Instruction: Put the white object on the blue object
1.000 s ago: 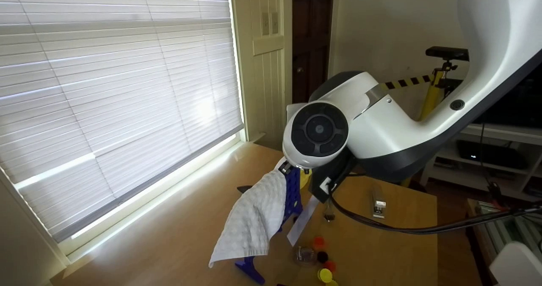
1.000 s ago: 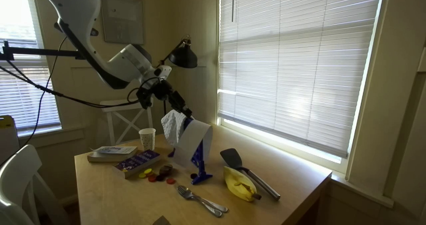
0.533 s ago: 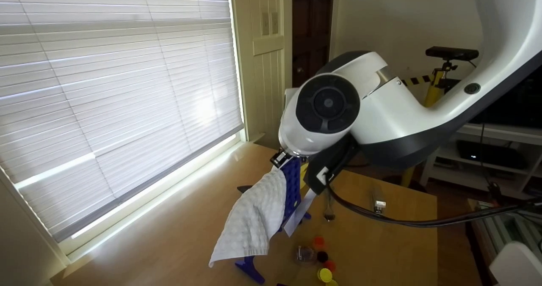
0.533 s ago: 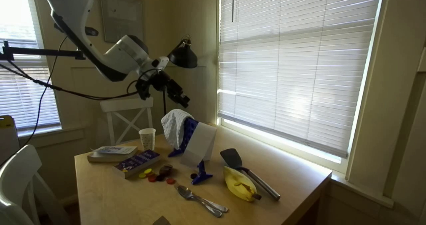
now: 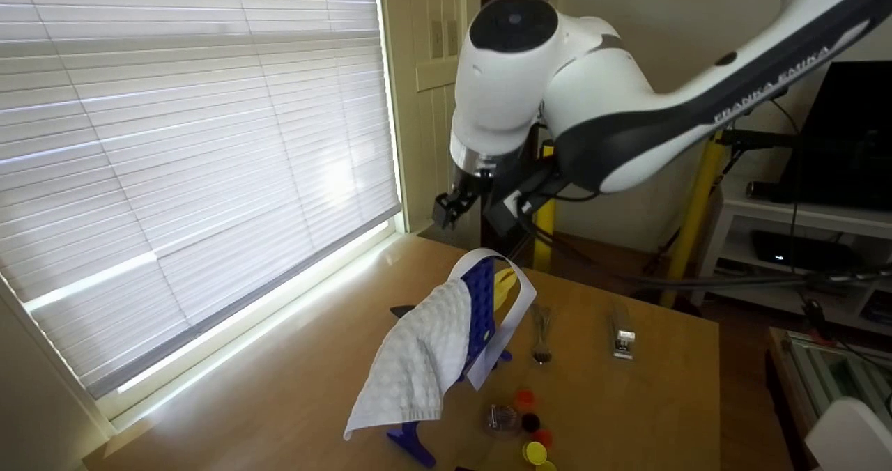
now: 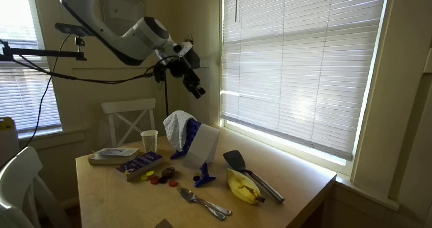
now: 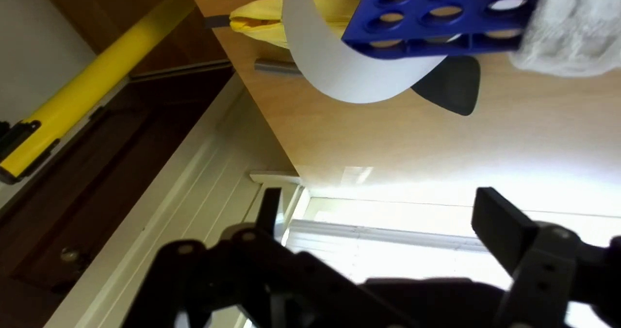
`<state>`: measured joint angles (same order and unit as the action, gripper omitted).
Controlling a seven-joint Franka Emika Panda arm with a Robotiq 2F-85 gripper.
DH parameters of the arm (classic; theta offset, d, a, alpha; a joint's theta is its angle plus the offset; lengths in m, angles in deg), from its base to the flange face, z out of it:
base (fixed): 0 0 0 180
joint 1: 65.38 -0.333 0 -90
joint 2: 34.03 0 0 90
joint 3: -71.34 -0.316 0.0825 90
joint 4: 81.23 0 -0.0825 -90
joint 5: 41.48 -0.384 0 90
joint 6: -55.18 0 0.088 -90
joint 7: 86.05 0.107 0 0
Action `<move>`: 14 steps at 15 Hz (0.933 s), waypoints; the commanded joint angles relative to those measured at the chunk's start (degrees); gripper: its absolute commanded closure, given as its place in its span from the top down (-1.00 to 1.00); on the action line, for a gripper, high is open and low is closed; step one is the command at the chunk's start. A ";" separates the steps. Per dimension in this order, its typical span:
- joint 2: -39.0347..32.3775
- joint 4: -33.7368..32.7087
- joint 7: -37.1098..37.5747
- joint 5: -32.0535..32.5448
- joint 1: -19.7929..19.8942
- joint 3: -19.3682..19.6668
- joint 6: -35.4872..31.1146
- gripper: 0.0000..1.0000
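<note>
The blue object, a rack with round holes (image 5: pixel 481 311), stands upright on its feet on the table. Over its top hangs a white paper strip (image 6: pixel 203 143), curving down on both sides; it also shows as a white curl (image 7: pixel 349 71) in the wrist view. A white textured cloth (image 5: pixel 418 359) drapes over another part of the same rack. Which of these two the task calls the white object I cannot tell. My gripper (image 7: pixel 378 210) has its fingers wide apart with nothing between them. In both exterior views it hovers above the rack, apart from paper and cloth.
Around the rack lie a yellow banana (image 6: pixel 244 187), a black spatula (image 6: pixel 253 174), a fork and spoon (image 6: pixel 204 202), coloured discs (image 6: pixel 154 180) and books (image 6: pixel 139 165). A paper cup (image 6: pixel 149 141) stands behind the books. Blinds and a window border the table.
My gripper, at the rack's top a second ago, has opened, let go of the paper strip and risen well clear. The strip has settled over the rack; the cloth stays put.
</note>
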<state>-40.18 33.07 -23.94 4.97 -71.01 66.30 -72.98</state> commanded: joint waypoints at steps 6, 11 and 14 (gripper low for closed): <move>-7.31 -9.55 -15.37 -27.87 7.84 7.85 -3.12 0.01; -13.62 -13.15 -18.80 -46.10 10.57 9.70 -3.25 -0.68; -17.42 -14.89 -18.85 -54.55 12.02 10.14 -3.39 -0.98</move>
<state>-53.21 21.60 -41.93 -42.18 -60.18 76.12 -75.83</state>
